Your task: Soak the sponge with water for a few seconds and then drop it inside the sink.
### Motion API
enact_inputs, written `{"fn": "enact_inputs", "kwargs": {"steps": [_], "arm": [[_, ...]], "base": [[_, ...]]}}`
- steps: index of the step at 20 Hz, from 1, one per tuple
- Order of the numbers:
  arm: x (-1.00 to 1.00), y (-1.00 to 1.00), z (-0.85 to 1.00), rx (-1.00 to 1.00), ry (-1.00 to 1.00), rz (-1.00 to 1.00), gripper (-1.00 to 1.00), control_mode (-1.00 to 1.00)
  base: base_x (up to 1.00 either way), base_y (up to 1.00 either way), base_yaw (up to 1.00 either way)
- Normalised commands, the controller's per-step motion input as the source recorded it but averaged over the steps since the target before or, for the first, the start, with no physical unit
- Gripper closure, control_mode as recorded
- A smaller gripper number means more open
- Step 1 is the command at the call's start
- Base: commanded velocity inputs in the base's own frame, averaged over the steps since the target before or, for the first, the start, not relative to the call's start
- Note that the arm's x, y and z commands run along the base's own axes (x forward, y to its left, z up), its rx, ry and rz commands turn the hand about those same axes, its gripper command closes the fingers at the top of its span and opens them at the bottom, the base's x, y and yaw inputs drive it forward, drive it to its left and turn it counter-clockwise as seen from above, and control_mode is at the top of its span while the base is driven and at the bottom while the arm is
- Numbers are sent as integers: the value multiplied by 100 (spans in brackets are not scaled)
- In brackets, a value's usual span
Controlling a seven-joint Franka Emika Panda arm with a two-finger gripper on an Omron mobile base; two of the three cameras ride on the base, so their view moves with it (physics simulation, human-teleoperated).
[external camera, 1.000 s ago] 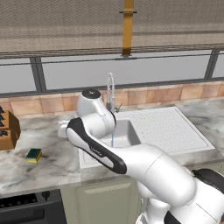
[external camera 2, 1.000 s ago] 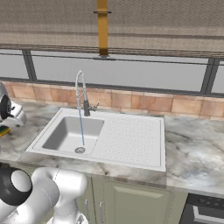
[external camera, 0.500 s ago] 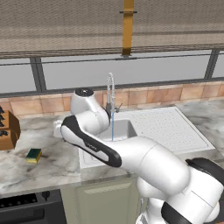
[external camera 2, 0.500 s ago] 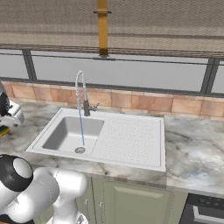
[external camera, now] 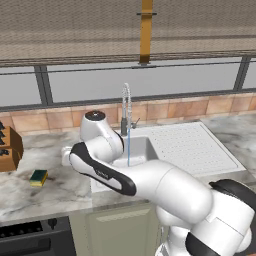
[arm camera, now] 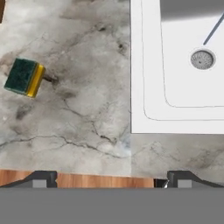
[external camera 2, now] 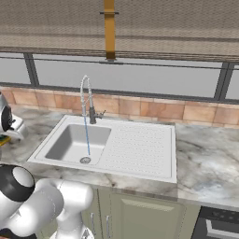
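Note:
The sponge (external camera: 38, 177), yellow with a dark green face, lies on the marble counter left of the sink (external camera: 143, 148). In the hand view the sponge (arm camera: 24, 77) sits at the upper left, green face up, well away from my gripper (arm camera: 113, 179). The gripper is open, its fingertips (arm camera: 43, 178) wide apart with nothing between them, hovering above bare counter. A thin stream of water (external camera: 128, 146) runs from the faucet (external camera: 125, 107) into the sink (external camera 2: 70, 140) near its drain (arm camera: 202, 59). The water (external camera 2: 86, 135) is also plain from the right.
A brown knife block (external camera: 7, 150) stands at the counter's far left, behind the sponge. The dotted drainboard (external camera: 192, 145) joins the basin on the right. My own arm (external camera: 100, 170) crosses in front of the sink's left rim. Tiled wall and windows run behind.
My arm has swung a little further left over the counter. The sponge has not moved, the water keeps running, and the gripper stays open.

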Motion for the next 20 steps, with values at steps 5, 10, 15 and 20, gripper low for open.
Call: {"fn": "enact_inputs", "kwargs": {"steps": [5,10,15,20], "arm": [[1,19,-23,0,0,0,-100,-100],[18,26,-15,0,0,0,-100,-100],[32,33,-21,0,0,-2,-100,-100],[32,32,-8,0,0,-2,-100,-100]], "base": [[0,0,0],[0,0,0],[0,0,0],[0,0,0]]}}
